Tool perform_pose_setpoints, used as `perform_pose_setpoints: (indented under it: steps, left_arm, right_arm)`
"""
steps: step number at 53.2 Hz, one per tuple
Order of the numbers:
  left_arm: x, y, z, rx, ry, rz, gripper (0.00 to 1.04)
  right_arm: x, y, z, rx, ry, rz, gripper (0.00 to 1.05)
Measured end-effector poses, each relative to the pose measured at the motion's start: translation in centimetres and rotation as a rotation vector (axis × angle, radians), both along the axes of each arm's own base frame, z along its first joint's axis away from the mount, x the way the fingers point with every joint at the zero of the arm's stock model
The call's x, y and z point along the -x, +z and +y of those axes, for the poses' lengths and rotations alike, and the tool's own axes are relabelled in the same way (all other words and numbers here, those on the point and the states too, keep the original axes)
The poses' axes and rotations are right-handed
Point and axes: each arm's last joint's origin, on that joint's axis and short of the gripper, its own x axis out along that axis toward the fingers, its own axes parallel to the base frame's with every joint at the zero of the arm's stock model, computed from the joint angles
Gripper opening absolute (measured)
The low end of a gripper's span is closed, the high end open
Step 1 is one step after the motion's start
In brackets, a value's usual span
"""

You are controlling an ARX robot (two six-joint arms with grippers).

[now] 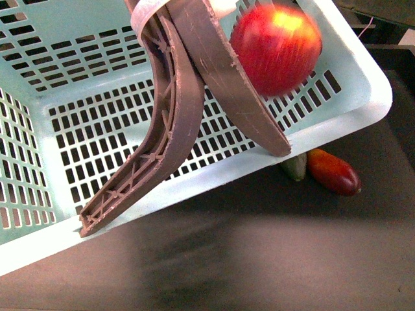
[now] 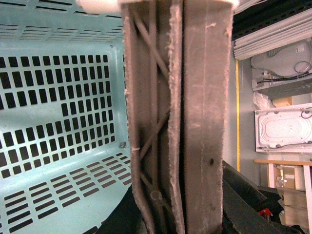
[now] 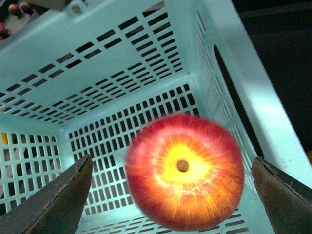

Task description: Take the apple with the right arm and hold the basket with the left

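Though blurred, apple [image 3: 184, 170] shows inside basket [image 3: 122, 63], between spread right gripper [image 3: 171, 160] fingers [image 3: 58, 195].

We read this as lab or workshop space, not home. Background behind rig shows white moulded machine casing [image 2: 282, 130], grey slatted panels [image 2: 273, 34], white plastic tray [image 2: 291, 197], pale wooden bench edge [image 2: 282, 161], yellow line [image 2: 237, 117] along grey surface. Work surface is plain dark tabletop [image 1: 259, 259].
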Motion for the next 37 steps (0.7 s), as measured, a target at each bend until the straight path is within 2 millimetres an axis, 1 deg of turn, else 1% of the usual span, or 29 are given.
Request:
perform_pose_setpoints:
  steps: [9,13,17,20,23,28,30,33,34,35,37]
  left_arm:
    - [0.0,-0.1,-0.1,-0.011,-0.005,-0.004,0.18]
    - [0.0,-0.1,0.0,-0.008,-0.005,-0.003,0.18]
    - [0.0,-0.1,0.0,-0.009,0.0,-0.003,0.18]
    - [0.0,-0.1,0.0,-0.011,-0.001,-0.004,0.18]
    - [0.0,-0.1,0.0,-0.01,-0.002,-0.004,0.18]
    - [0.0,-0.1,0.0,-0.008,-0.006,-0.003,0.18]
    - [0.0,-0.1,0.0,-0.006,-0.005,-0.002,0.18]
    - [0.1,-0.1,-0.1,-0.004,-0.01,-0.001,0.18]
    - [0.1,-0.1,-0.1,-0.005,-0.01,-0.001,0.18]
    - [0.0,-0.1,-0.1,-0.005,-0.01,-0.001,0.18]
    - [0.0,-0.1,-0.1,-0.004,-0.009,-0.001,0.18]
  right_arm:
    - [0.2,0.8,-0.8,0.0,-0.064,-0.026,0.96]
    - [0.7,1.5,-2.0,0.029,-0.168,-0.065,0.96]
    - [1.9,2.2,-3.7,0.068,-0.296,-0.109,0.96]
    - [3.5,2.5,-5.3,0.129,-0.432,-0.145,0.96]
    - [4.9,2.2,-6.4,0.194,-0.536,-0.168,0.96]
    - [6.5,1.3,-7.3,0.257,-0.624,-0.17,0.96]
    - [6.7,1.1,-7.4,0.263,-0.616,-0.174,0.96]
    - [7.0,0.2,-8.0,0.196,-0.437,-0.306,0.83]
    - [7.0,0.1,-8.1,0.194,-0.419,-0.325,0.81]
    - [7.3,-0.3,-8.4,0.192,-0.377,-0.375,0.76]
    - [7.7,-0.6,-8.8,0.192,-0.35,-0.415,0.71]
